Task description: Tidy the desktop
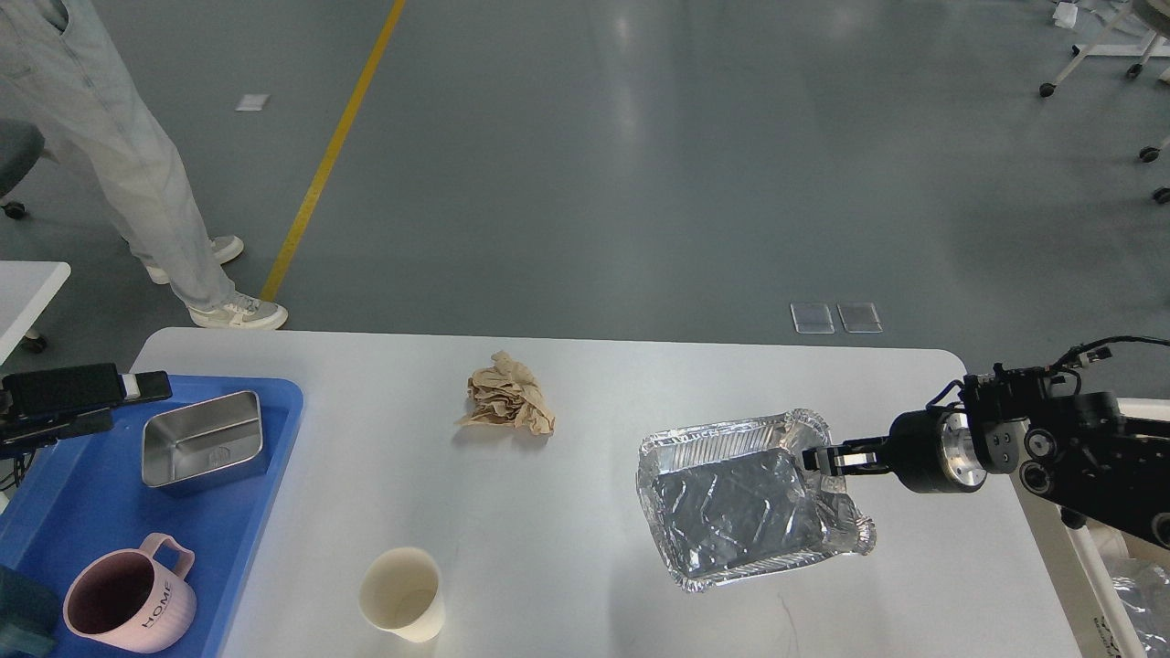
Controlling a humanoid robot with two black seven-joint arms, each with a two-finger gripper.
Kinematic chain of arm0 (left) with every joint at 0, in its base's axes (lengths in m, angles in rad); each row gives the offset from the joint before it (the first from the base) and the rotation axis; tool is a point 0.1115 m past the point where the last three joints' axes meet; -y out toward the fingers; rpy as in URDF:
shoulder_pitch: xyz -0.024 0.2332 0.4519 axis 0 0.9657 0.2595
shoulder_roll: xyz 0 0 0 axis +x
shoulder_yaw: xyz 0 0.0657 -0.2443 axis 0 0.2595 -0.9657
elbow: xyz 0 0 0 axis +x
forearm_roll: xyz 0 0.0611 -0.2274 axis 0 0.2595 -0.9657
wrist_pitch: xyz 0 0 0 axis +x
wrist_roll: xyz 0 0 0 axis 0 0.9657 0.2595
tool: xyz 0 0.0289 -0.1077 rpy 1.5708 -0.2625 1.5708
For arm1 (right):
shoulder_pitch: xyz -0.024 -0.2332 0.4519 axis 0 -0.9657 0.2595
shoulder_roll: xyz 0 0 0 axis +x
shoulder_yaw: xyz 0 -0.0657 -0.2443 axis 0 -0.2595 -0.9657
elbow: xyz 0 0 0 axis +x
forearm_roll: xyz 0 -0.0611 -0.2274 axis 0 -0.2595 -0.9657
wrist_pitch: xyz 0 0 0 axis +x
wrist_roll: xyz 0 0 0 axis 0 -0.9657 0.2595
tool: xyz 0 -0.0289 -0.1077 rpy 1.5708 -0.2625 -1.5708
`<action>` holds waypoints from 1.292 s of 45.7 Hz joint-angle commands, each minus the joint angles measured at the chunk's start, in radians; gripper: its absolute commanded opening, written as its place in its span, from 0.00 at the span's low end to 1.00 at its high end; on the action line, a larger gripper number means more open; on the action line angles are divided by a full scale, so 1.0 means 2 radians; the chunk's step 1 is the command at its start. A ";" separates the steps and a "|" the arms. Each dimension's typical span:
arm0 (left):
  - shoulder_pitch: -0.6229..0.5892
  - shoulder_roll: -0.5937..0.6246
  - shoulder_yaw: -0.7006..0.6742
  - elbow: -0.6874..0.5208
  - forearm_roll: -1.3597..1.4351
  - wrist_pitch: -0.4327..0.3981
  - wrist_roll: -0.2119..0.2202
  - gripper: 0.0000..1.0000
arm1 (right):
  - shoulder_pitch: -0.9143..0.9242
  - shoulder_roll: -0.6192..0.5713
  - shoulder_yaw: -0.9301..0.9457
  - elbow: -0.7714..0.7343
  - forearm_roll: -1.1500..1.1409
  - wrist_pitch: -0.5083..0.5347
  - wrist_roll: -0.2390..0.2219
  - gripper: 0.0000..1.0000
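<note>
The desktop is a wide white-grey top with rounded corners. On it lie a crumpled brown paper ball at the back middle and a white paper cup at the front. My right gripper reaches in from the right and is shut on the right rim of a crinkled foil tray, which hangs tilted just above the top. My left gripper sits at the far left edge, over the blue tray's back corner, open with nothing in it.
A blue plastic tray on the left holds a steel box and a pink mug. A person's legs stand beyond the left corner. A white bin stands off the right edge.
</note>
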 commanded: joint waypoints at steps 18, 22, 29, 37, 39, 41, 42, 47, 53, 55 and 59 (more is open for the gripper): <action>-0.191 0.027 -0.012 0.002 0.000 -0.229 0.013 0.96 | 0.002 0.001 0.000 0.000 0.000 0.000 0.000 0.00; -0.190 0.002 -0.008 0.002 0.000 -0.229 0.041 0.96 | 0.004 0.001 0.000 0.000 0.000 0.000 0.000 0.00; -0.188 -0.064 -0.006 0.002 0.004 -0.229 0.123 0.96 | 0.010 0.001 0.000 0.000 0.001 0.000 0.000 0.00; -0.190 -0.111 -0.007 0.002 0.007 -0.229 0.174 0.96 | 0.009 0.002 0.000 0.000 0.001 0.000 -0.001 0.00; -0.190 -0.120 -0.006 0.002 0.007 -0.229 0.182 0.96 | 0.009 0.002 0.000 0.000 0.001 0.000 -0.001 0.00; -0.189 -0.128 -0.006 0.002 0.008 -0.229 0.190 0.96 | 0.009 0.002 -0.001 0.000 0.001 0.000 -0.001 0.00; -0.189 -0.133 -0.006 0.002 0.008 -0.229 0.193 0.96 | 0.009 0.002 -0.001 0.000 0.001 0.000 -0.001 0.00; -0.186 -0.157 -0.005 0.002 0.019 -0.229 0.200 0.96 | 0.008 0.002 -0.001 0.000 0.001 0.001 -0.002 0.00; -0.185 -0.210 0.008 0.006 0.064 -0.229 0.203 0.96 | 0.008 0.003 -0.001 0.000 0.000 0.003 -0.002 0.00; -0.185 -0.225 0.012 0.009 0.078 -0.227 0.204 0.96 | 0.008 0.003 -0.003 -0.001 0.000 0.003 -0.002 0.00; -0.185 -0.261 0.021 0.012 0.110 -0.220 0.211 0.96 | 0.008 0.006 -0.008 -0.001 0.000 0.003 -0.002 0.00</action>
